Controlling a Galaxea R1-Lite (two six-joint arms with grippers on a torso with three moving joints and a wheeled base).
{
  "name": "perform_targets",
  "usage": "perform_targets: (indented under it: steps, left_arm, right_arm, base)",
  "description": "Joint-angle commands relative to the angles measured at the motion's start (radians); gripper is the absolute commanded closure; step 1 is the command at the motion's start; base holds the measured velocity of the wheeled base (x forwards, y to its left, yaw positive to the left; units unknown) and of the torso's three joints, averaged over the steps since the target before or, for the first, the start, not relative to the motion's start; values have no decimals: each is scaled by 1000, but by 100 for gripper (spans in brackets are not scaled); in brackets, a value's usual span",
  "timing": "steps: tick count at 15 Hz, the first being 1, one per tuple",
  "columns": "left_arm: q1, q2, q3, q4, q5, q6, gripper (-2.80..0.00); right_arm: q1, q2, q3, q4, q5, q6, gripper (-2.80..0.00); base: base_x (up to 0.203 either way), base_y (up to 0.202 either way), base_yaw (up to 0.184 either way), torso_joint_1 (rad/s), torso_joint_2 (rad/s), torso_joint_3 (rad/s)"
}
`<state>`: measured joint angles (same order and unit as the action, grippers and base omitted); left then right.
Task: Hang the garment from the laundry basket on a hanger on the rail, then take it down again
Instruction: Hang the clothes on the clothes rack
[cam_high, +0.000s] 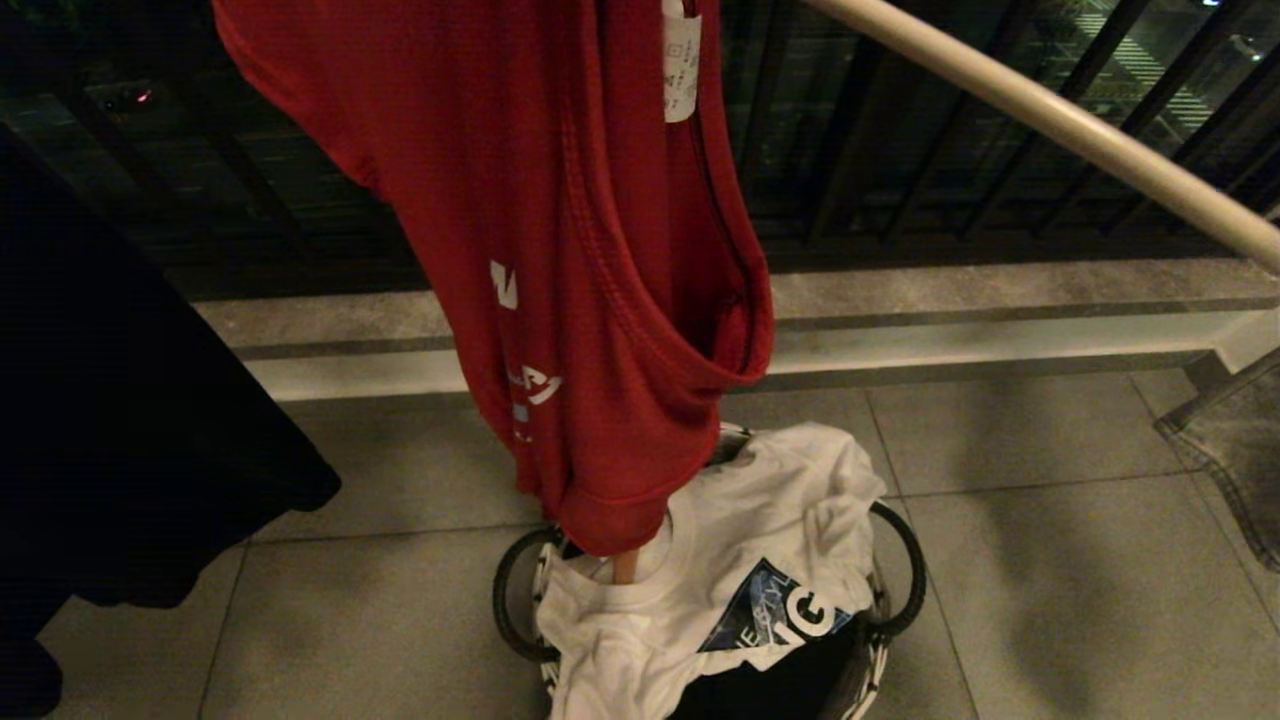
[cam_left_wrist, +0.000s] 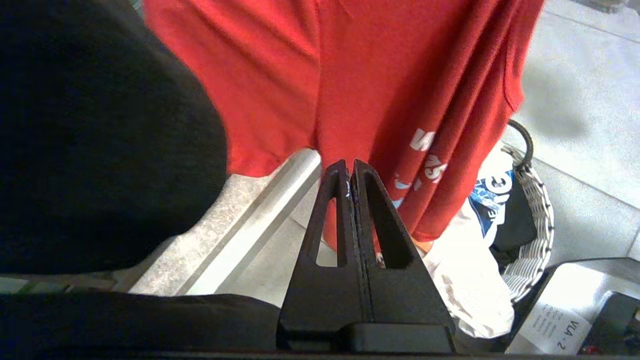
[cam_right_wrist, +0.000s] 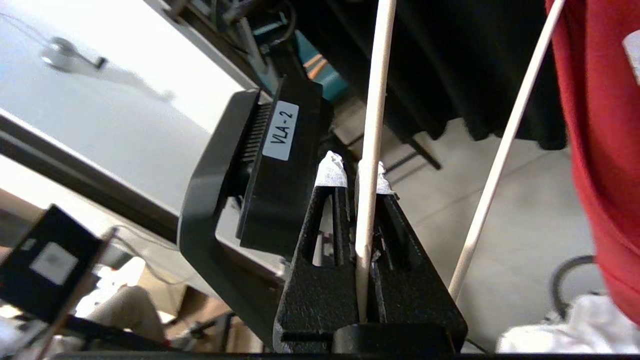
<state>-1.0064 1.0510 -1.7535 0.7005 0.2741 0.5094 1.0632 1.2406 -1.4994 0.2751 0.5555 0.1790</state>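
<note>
The garment (cam_high: 600, 250), a red T-shirt with white lettering, hangs from above the head view, its lower end over the laundry basket (cam_high: 905, 570). Neither gripper shows in the head view. My right gripper (cam_right_wrist: 355, 170) is shut on a thin cream-white arm of the hanger (cam_right_wrist: 372, 125). The hanger's other arm (cam_right_wrist: 500, 160) runs up beside the garment (cam_right_wrist: 605, 150). My left gripper (cam_left_wrist: 350, 167) is shut on the garment's cloth. Its tips are on the hanging garment (cam_left_wrist: 375, 75), with the laundry basket (cam_left_wrist: 537, 210) below to one side.
A white T-shirt (cam_high: 760, 520) lies over the basket with a tan wooden piece (cam_high: 625, 565) sticking up. A black garment (cam_high: 120, 400) hangs on the left, a grey one (cam_high: 1240, 440) on the right. A cream bar (cam_high: 1080, 125) crosses the upper right. A stone ledge (cam_high: 1000, 300) and dark railing stand behind.
</note>
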Motion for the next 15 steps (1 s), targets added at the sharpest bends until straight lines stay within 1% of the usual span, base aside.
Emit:
perform_targets:
  steps: [1, 2, 4, 5, 7, 9, 11, 12, 13, 15]
  left_arm:
    - [0, 10, 12, -5, 2, 0, 0]
    - [0, 12, 25, -31, 3, -2, 0]
    - [0, 22, 84, -140, 8, -7, 0]
    - [1, 30, 104, -162, 11, -9, 0]
    - [0, 50, 118, -168, 11, -35, 0]
    - [1, 76, 120, -168, 11, -68, 0]
    - [4, 98, 122, -167, 12, -122, 0]
    - [6, 107, 126, -167, 11, -146, 0]
    - [14, 115, 130, -166, 10, -153, 0]
    - [59, 135, 148, -167, 6, -164, 0]
  right_arm:
    - [-50, 5, -2, -11, -6, -2, 0]
    - [-71, 6, -3, -11, -5, -4, 0]
    - [-129, 13, -4, -13, -4, -16, 0]
    - [-155, 17, -3, -12, -2, -21, 0]
    - [-200, 19, 7, -11, 0, -33, 0]
    - [-245, 15, 41, -9, 2, -67, 0]
    - [-292, 12, 70, -7, 7, -95, 0]
    - [-324, 11, 81, -5, 28, -108, 0]
    - [-359, 12, 89, -4, 60, -119, 0]
    - [-440, 22, 109, -2, 137, -143, 0]
  base:
    - [0, 0, 0, 0, 0, 0]
    - [0, 0, 0, 0, 0, 0]
    - [0, 0, 0, 0, 0, 0]
    - [0, 0, 0, 0, 0, 0]
    - [0, 0, 0, 0, 0, 0]
    - [0, 0, 0, 0, 0, 0]
    - [0, 0, 0, 0, 0, 0]
    - [0, 0, 0, 0, 0, 0]
    - [0, 0, 0, 0, 0, 0]
    - [0, 0, 0, 0, 0, 0]
